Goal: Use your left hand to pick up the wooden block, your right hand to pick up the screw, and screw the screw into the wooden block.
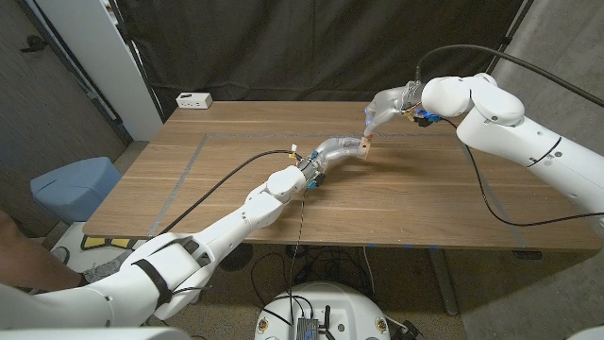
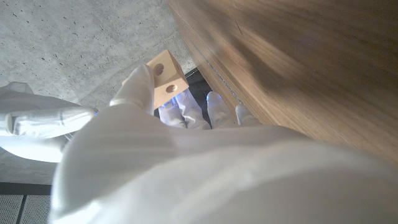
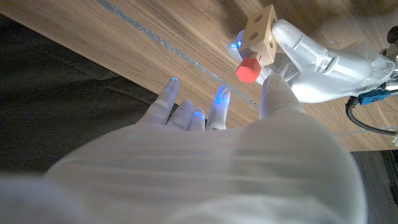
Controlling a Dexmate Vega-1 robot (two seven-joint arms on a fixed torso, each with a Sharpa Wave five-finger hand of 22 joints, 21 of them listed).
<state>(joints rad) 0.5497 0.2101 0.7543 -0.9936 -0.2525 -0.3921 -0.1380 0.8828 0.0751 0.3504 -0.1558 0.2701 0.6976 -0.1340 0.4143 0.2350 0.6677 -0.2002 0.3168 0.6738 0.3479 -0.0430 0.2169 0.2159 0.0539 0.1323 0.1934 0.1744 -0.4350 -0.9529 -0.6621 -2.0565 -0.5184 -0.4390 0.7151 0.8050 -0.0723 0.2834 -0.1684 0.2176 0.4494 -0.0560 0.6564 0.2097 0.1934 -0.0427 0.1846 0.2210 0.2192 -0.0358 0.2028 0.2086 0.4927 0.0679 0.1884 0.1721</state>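
My left hand (image 1: 338,149) holds the small wooden block (image 1: 364,144) a little above the table's middle. In the left wrist view the block (image 2: 166,77) shows two round holes and sits pinched at my left hand's fingertips (image 2: 140,87). A red-headed screw (image 3: 247,70) stands in the block's (image 3: 262,32) face that points toward my right hand. My right hand (image 1: 389,104) hovers just behind and above the block with its fingers (image 3: 219,104) spread apart. Its thumb (image 3: 272,90) lies next to the screw head; I cannot tell if they touch. My left hand (image 3: 314,62) is to the left of the block.
The wooden table (image 1: 236,179) carries a taped rectangle outline. A white power strip (image 1: 194,99) lies at its far left corner. A blue bin (image 1: 75,184) stands on the floor to the left. Black cables trail from both wrists.
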